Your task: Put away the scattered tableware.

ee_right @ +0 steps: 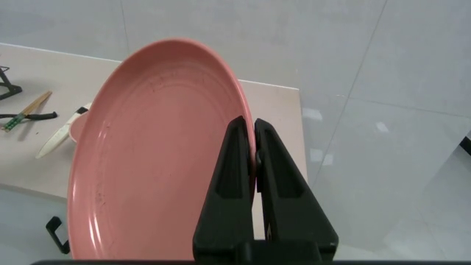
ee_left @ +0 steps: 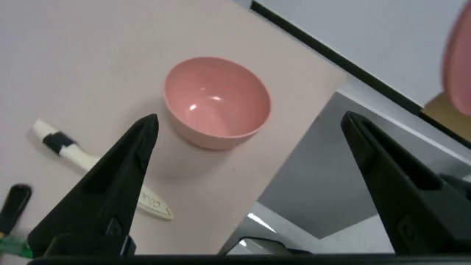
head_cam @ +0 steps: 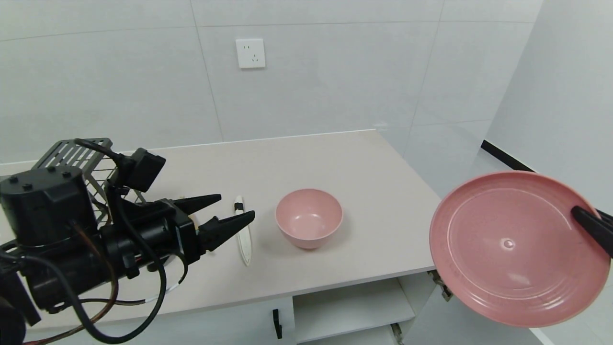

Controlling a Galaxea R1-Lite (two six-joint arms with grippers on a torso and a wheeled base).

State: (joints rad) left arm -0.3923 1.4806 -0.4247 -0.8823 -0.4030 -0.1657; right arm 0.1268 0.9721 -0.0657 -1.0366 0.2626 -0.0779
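Beige counter (head_cam: 373, 182), white wall socket (head_cam: 250, 53) — open cabinet shelf (head_cam: 349, 306) below

The plate (head_cam: 507, 249) and the bowl (head_cam: 309, 218) are coloured pale pink, and faint concentric rings are seen on the plate. The counter (head_cam: 373, 182) is beige. The utensil (head_cam: 244, 239) is white, banded with black.

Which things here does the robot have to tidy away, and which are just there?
To tidy away: pink plate (in the right gripper), pink bowl, white utensil; the wire rack probably takes them.
Just there: wall socket, open cupboard shelf.
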